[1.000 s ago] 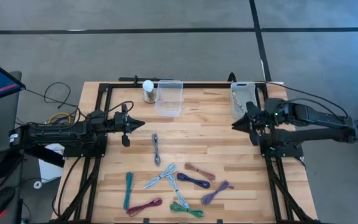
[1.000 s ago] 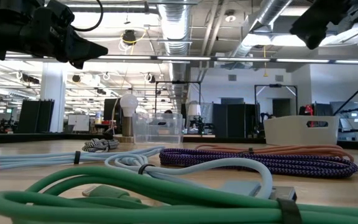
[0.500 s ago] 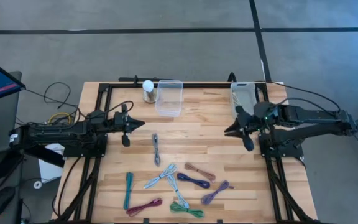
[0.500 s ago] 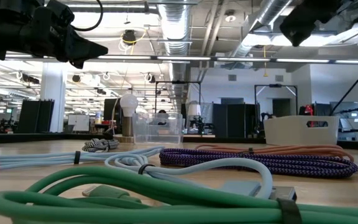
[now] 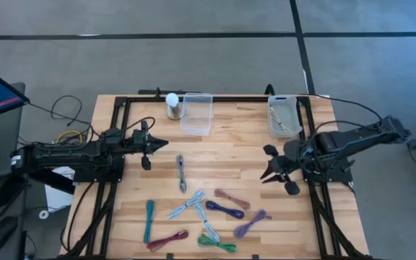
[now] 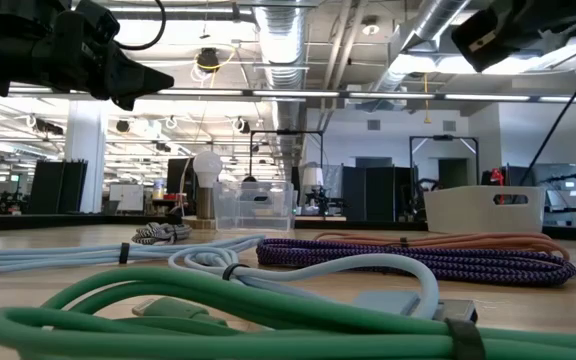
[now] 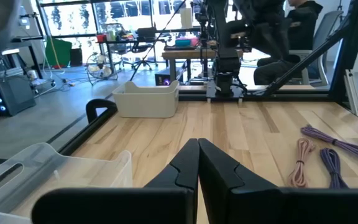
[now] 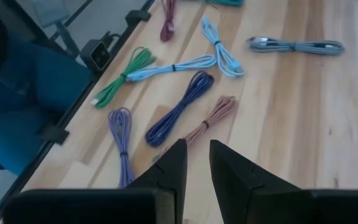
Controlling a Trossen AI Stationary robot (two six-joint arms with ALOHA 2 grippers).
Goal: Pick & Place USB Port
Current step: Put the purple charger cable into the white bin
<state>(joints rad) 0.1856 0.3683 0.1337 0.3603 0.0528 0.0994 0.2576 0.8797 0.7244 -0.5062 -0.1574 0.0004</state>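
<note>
High view: the right gripper [image 5: 274,172], slightly parted and empty, hangs above bundled USB cables [image 5: 222,209] crowded at the table's front; descending, it may snag two, while the left gripper [image 5: 157,145] waits closed.

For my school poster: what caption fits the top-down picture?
Two robot arms wait above colorful cables on a wooden table.

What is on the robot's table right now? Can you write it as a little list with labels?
table: wooden top with a black frame
cables: bundled cables near the front edge, among them a purple cable and a green cable; a grey cable by itself near the middle
clear box: at the back edge
white bin: at the back right
left claw: shut, empty
right claw: slightly open, empty, above the table near the cables
</note>
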